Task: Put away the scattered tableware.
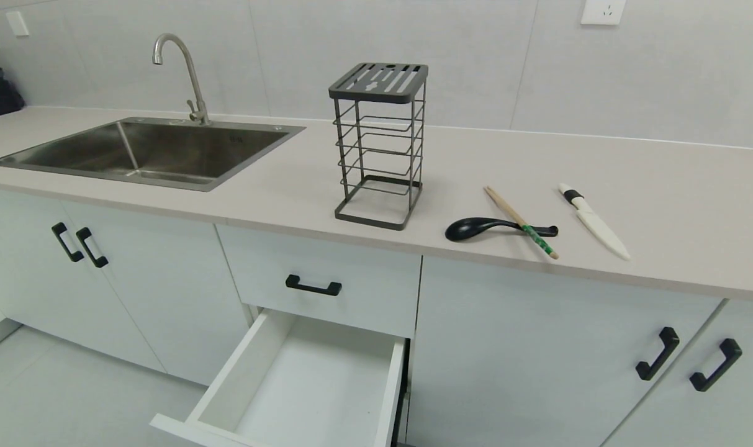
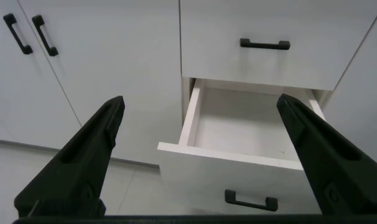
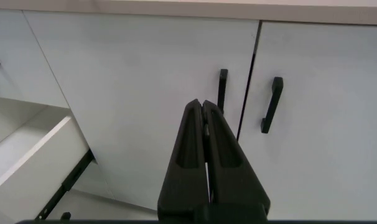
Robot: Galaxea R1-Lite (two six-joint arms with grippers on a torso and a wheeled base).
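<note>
The tableware lies at the right of centre in the head view, on the counter (image 1: 662, 205) near its front edge. The chopsticks (image 1: 519, 220) lie across the handle of the black spoon (image 1: 475, 228), touching it. The white knife (image 1: 593, 220) lies just to their right, apart from both.

That crossing looks like the main hazard. If the spoon is lifted first, its handle would probably tip the chopsticks, and they could roll over the edge close by. Taking the chopsticks first seems safer, though they are thin and could splay or slip from a pinch. The knife lies flat and low, so fingers closing on it may skate over the handle and push it toward the edge. Its tip points to the lower right, at the counter's front.

The wire rack (image 1: 379, 146) stands at the centre, left of the spoon, with a slotted top. Its slots look narrow, so a tilted knife or chopstick could catch on the top and nudge the rack.

Below it, at the bottom centre, a drawer (image 1: 233, 366) is pulled out under a closed one. It sticks into the space in front of the cabinets, and a low arm could knock it.

The left gripper (image 2: 201, 106) faces that drawer with its jaws spread wide. The right gripper (image 3: 203, 109) faces the cabinet doors with its jaws pressed together on nothing, so it must open before any pick.

The sink (image 1: 78, 146) and faucet (image 1: 187, 68) sit at the upper left, well away from the tableware.
</note>
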